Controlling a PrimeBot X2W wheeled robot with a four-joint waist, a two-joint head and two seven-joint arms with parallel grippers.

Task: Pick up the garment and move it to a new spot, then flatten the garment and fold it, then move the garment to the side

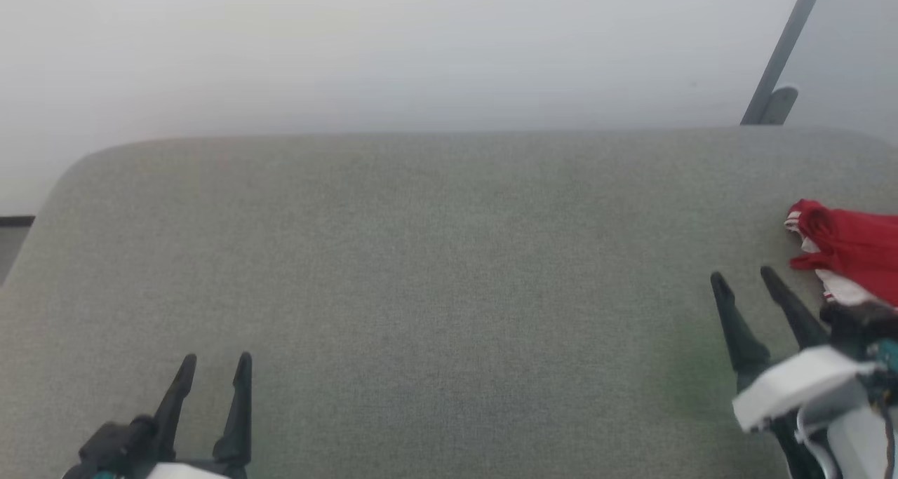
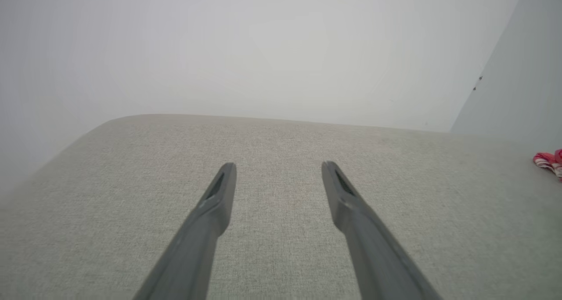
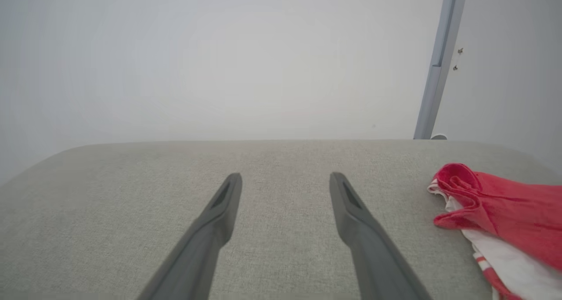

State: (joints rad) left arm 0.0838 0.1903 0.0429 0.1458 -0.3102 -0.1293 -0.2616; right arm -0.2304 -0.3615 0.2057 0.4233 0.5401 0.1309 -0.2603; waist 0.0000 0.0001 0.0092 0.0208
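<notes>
Left gripper (image 1: 217, 358) low at near left, fingers spread wide, nothing between them. Right gripper (image 1: 742, 274) at near right, likewise spread and empty, tips near the shirt (image 1: 852, 244) but apart from it. Shirt lies bunched, red with white showing, at the right edge of the grey cloth top (image 1: 421, 268). Pale wall (image 1: 351, 44) behind.

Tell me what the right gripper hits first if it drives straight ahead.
Probably nothing nearby: the right gripper points across bare grey upholstery toward the pale wall, though depth is unclear. The red T-shirt lies off to the right of that line.
</notes>
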